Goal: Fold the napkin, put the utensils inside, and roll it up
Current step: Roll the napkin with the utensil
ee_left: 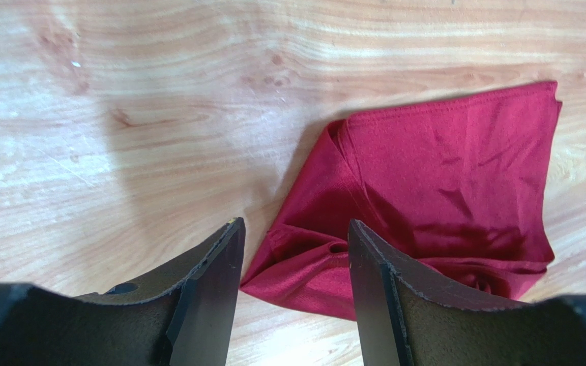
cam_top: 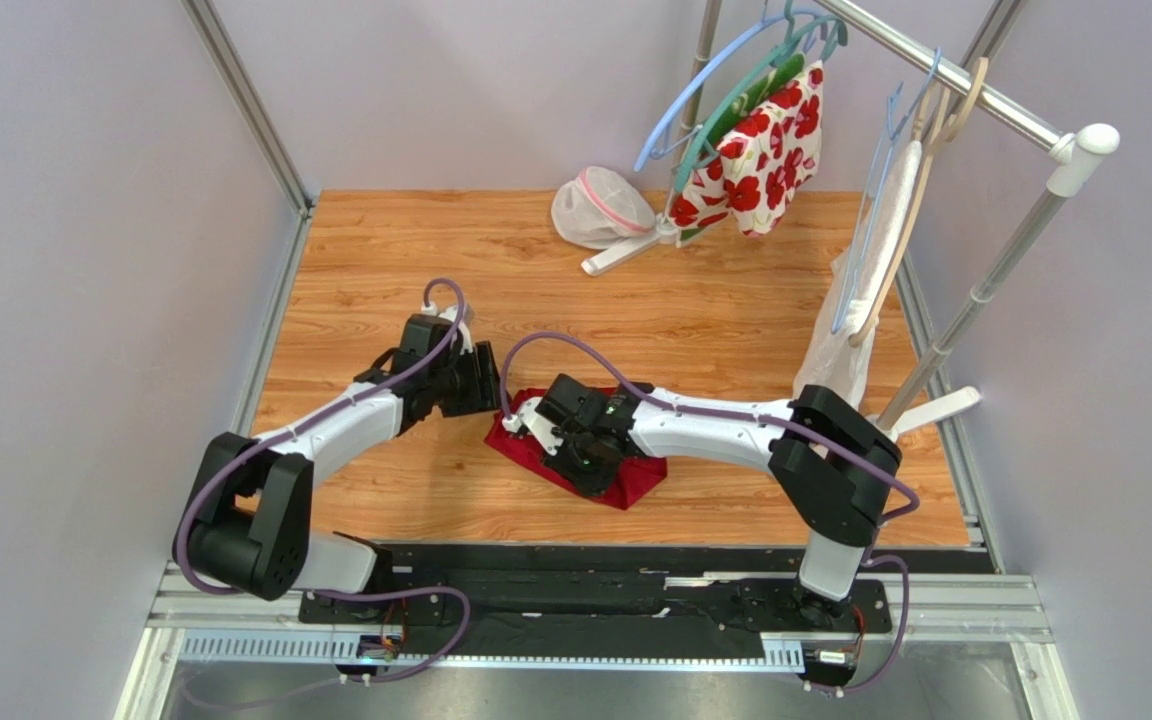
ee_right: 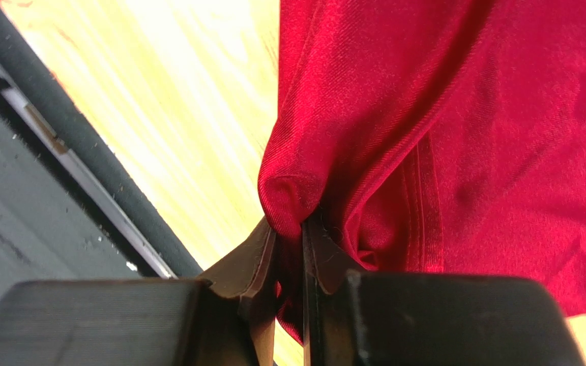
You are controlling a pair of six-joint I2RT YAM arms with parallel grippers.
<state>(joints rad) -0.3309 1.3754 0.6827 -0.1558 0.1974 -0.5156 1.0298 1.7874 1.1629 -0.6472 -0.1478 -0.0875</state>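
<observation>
Floral cloth (cam_top: pixel 760 158) and white towel (cam_top: pixel 838 353) hang from a rack (cam_top: pixel 973 87) beside what seems a mesh bag (cam_top: pixel 600 207).

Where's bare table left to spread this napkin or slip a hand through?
Widest bare wood: the table's back-left, from its left edge to the mesh bag. A second patch lies between the napkin and the hanging white cloth. Crowded: the centre, where the right fingers pinch the napkin and the open left fingers hover at its corner; also back-right under the rack.

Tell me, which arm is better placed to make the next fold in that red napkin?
Probably the right. The right fingers are pinched on a bunched edge of the napkin; the left fingers stand open over a corner, gripping nothing.
</observation>
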